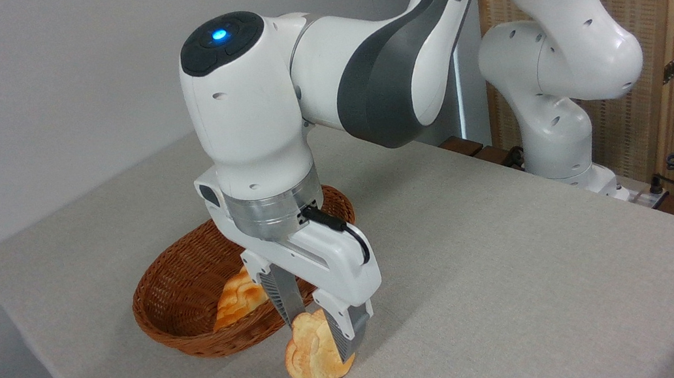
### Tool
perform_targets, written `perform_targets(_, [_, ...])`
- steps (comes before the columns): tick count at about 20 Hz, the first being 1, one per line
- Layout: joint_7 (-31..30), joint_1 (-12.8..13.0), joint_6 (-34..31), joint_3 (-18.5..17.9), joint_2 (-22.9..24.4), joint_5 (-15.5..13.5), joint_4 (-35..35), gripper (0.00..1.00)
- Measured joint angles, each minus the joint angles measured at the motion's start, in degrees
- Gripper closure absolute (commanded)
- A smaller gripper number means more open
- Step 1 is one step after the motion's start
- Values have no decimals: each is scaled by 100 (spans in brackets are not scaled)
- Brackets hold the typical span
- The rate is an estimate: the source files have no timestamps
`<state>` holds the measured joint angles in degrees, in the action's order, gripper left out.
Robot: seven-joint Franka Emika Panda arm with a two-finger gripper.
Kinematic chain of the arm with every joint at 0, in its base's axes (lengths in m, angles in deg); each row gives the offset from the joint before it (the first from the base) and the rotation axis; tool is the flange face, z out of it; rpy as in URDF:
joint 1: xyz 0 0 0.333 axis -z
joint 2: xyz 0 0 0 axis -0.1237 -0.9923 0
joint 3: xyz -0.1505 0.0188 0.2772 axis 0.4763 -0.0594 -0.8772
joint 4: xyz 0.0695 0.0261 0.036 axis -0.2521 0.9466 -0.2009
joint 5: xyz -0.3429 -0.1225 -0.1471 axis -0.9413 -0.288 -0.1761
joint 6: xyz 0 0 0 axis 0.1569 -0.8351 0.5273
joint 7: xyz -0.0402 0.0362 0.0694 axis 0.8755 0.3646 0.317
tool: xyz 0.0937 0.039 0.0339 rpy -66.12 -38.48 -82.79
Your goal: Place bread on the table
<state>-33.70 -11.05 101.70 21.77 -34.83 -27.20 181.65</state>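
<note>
Grey cloth-covered table (520,269) with a rounded near corner, plain wall behind on the left, a slatted wooden screen on the right behind the arm's base. Near the table's left part, a brown wicker basket (181,303), oval and shallow.

Being let go between the two fingers of the gripper (319,326): the bread (311,357), a small lobed roll, pale golden with a lighter face turned toward the camera. On edge, out of the basket and just in front of its rim, low over the bare cloth; whether touching the surface or hanging just above it, hard to tell from this angle. Fingers easing off the two broad faces, most of the roll in view between them, lower lobes free below the tips.

Probably light, judging by its size and the ease of an edge-on pinch; likely firm-crusted, though impossible to confirm. Lobed outline uneven, so flat faces are the sensible place to take hold. On edge, likely to tip onto a face once released, with little to harm it from so low.

Inside the basket, one more item: a braided loaf (237,298), glossier and more orange-brown, leaning against the near wall, partly hidden behind the gripper. Nothing else visible in it.
</note>
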Motion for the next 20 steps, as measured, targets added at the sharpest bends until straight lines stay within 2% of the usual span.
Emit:
perform_targets(8, [0, 7, 1, 4, 73, -2, -107, 0])
perform_targets(15, [0, 83, 1, 73, 241, -18, -570, 0])
perform_targets(20, [-166, 135, 1, 569, 318, -21, -806, 0])
